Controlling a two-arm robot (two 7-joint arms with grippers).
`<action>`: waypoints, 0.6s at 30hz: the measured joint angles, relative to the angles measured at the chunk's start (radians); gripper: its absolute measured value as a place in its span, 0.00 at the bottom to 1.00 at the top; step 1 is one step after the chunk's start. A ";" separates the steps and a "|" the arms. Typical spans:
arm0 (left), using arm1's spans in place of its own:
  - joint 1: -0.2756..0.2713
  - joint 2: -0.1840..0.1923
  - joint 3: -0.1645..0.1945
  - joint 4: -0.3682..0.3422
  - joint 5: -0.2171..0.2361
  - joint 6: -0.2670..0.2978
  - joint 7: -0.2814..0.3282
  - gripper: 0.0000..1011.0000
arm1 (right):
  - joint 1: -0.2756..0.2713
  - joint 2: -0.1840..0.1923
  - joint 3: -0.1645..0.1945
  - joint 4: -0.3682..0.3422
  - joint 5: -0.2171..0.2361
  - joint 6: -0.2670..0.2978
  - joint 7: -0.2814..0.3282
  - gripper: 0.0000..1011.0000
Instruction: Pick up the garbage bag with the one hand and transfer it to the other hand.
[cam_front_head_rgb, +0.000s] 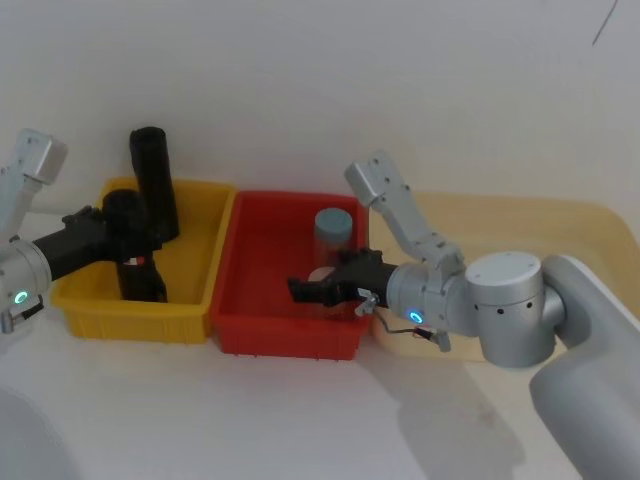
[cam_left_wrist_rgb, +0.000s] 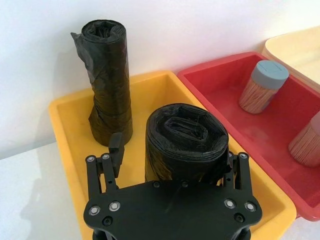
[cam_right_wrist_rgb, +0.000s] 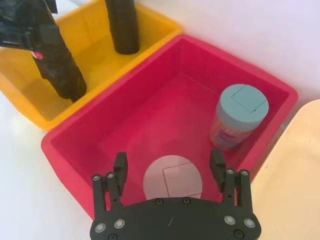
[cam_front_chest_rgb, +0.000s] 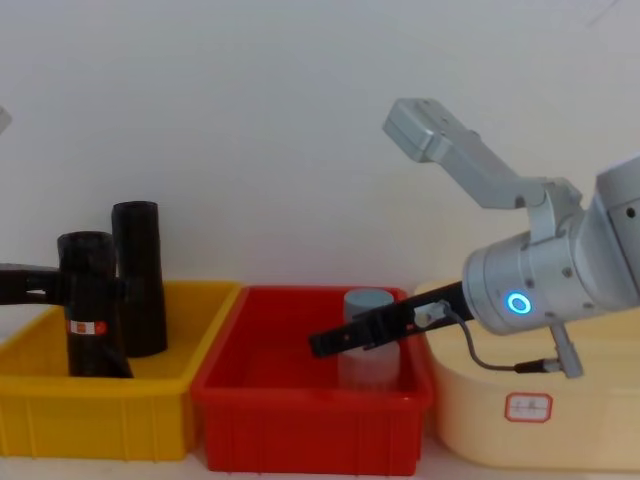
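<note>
In the head view, the garbage bag (cam_front_head_rgb: 142, 280) stands nearly upright in the yellow bin (cam_front_head_rgb: 130, 325), its long axis vertical. Our left gripper (cam_front_head_rgb: 118, 235) reaches in level from the left at the bag's upper half, and our right gripper (cam_front_head_rgb: 300, 290) hangs over the red bin (cam_front_head_rgb: 285, 335) alongside.

The left wrist view looks down on the bag's rolled top, which sits between the two fingers (cam_left_wrist_rgb: 116, 146). One finger shows a gap to the plastic, so we judge the grip spread around the bag and not yet clamped. A second black roll (cam_left_wrist_rgb: 107, 85) leans against the bin's far wall.

In the right wrist view, the right gripper's fingers are apart over a pink-lidded jar (cam_right_wrist_rgb: 172, 177), holding nothing, with the bag off across the bin wall.

The chest view shows the bag's sticker facing us below the grasp height. The left arm is plainly the nearer; we expect it to close, then lift straight up.
</note>
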 joint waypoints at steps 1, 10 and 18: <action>0.000 0.000 0.000 0.000 0.000 0.000 0.000 0.99 | 0.001 0.000 0.000 0.002 0.000 0.002 0.001 0.99; 0.000 0.000 0.000 0.000 0.000 0.000 0.000 0.99 | 0.014 0.008 -0.006 0.019 -0.002 0.031 0.038 0.99; 0.000 0.000 0.000 0.000 0.000 0.000 0.000 0.99 | 0.018 0.014 -0.010 0.024 -0.003 0.048 0.065 0.99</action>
